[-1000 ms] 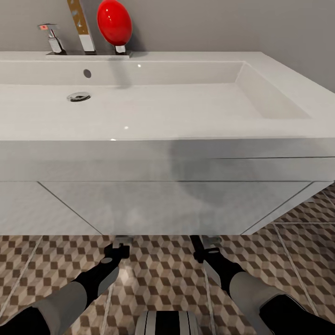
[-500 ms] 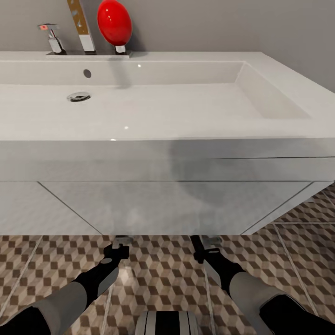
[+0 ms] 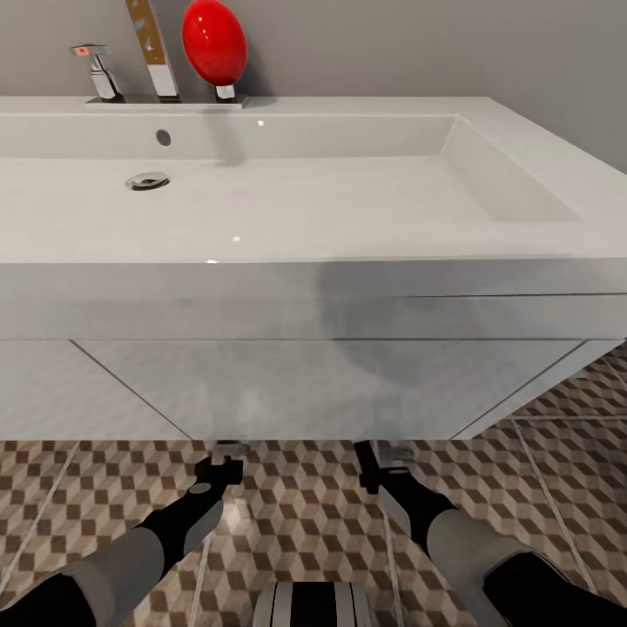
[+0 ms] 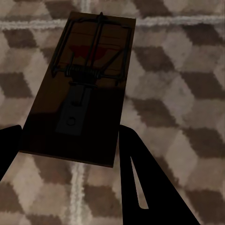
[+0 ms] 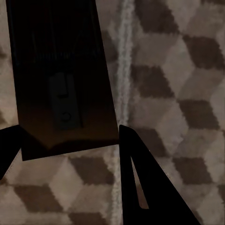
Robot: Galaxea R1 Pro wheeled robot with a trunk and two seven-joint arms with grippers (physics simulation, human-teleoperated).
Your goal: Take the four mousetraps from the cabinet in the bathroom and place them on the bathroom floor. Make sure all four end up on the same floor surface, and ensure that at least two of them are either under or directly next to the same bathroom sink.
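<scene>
Both arms reach low beneath the white sink (image 3: 287, 248), just above the cube-patterned bathroom floor (image 3: 296, 514). My left gripper (image 3: 228, 455) is shut on a dark brown mousetrap (image 4: 84, 89); its wire spring and bar face the camera, and it is pinched at its near end between the black fingers (image 4: 136, 173). In the right wrist view a second mousetrap (image 5: 61, 75) sits in deep shadow, with my right gripper (image 3: 381, 455) shut on it. Tiles lie close behind both traps. The cabinet is in view.
The sink's white vanity front (image 3: 305, 383) hangs right over both grippers. On the ledge behind the basin stand a chrome faucet (image 3: 100, 78) and a red egg-shaped object (image 3: 213, 39). Open tiled floor runs to the right (image 3: 575, 453).
My right arm has edged very slightly to the left. Everything else stands as before.
</scene>
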